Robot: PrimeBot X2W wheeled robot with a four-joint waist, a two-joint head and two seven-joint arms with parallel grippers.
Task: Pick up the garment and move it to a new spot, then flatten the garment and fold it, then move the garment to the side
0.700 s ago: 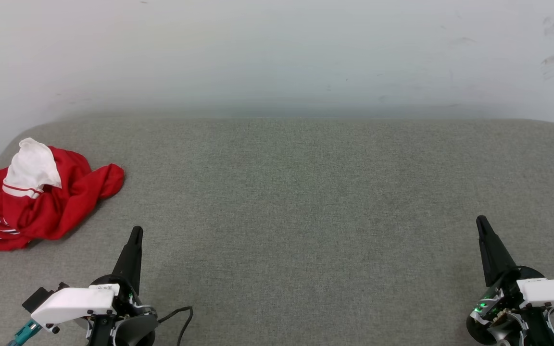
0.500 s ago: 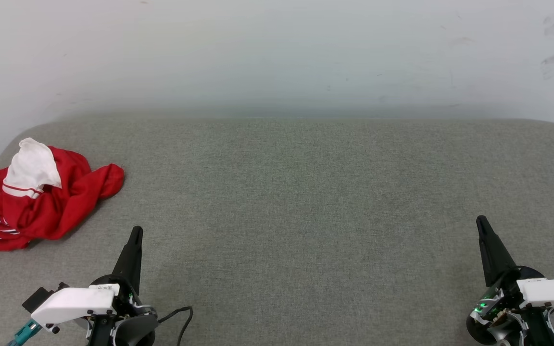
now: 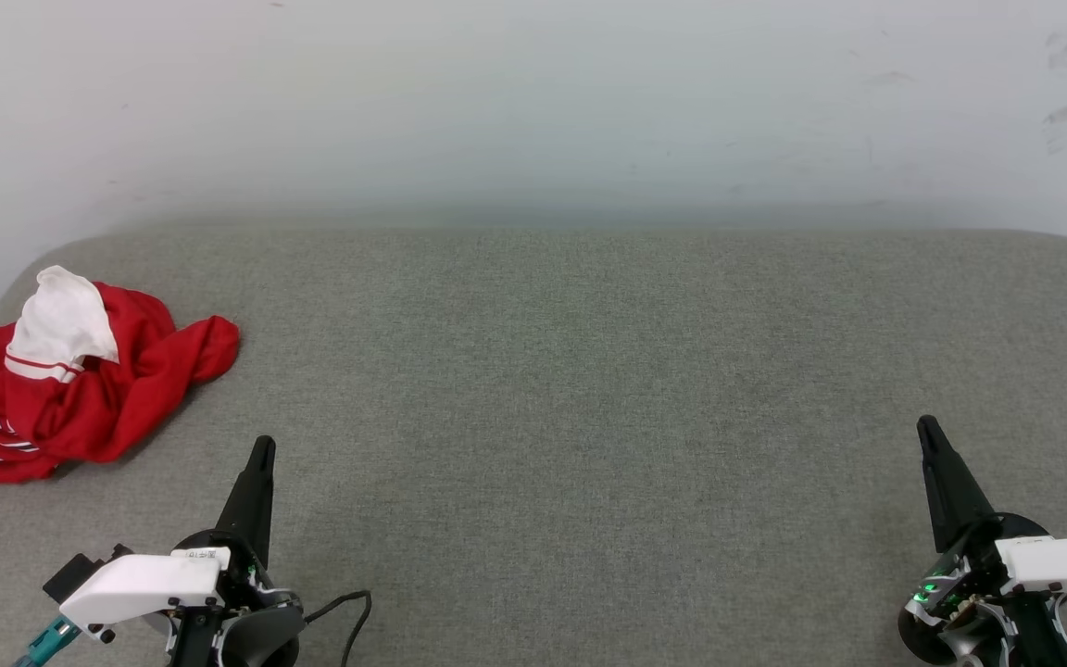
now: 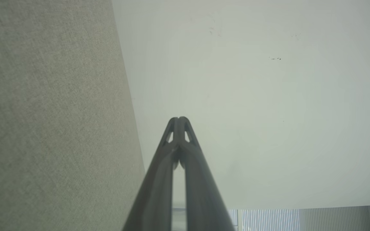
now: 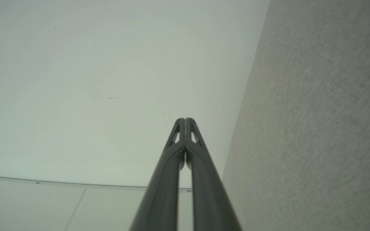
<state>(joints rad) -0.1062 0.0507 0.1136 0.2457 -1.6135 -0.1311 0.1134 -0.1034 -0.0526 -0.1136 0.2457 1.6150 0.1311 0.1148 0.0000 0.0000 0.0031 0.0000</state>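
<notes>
1. While both arms sit low at the near edge, the left gripper [image 3: 262, 446] has its two long dark fingers pressed together into one point, holding nothing.
2. The right gripper [image 3: 926, 426], at the lower right, is likewise closed tip to tip and empty.
3. Beneath both lies a broad grey fabric-covered surface [image 3: 589, 371]; the fingers do not touch it. A thin black cable [image 3: 353, 613] curls beside the left wrist.
4. The garment [image 3: 98, 403], a red basketball-style shirt, lies in a crumpled heap at the surface's far left, ahead and to the left of the left gripper and well apart from the right one. A white sleeve [image 3: 61, 324] with a red stripe sits on top.
5. Behind the surface rises a plain white wall [image 3: 533, 102].
6. Judged from this, the pick-up has not yet begun. The left arm is the nearer one. It should part its fingers before coming down, aim for a raised fold of red cloth near the heap's middle rather than the loose sleeve, take a firm bite, and lift clear before carrying toward the open centre, so the shirt neither drags nor slips.
</notes>
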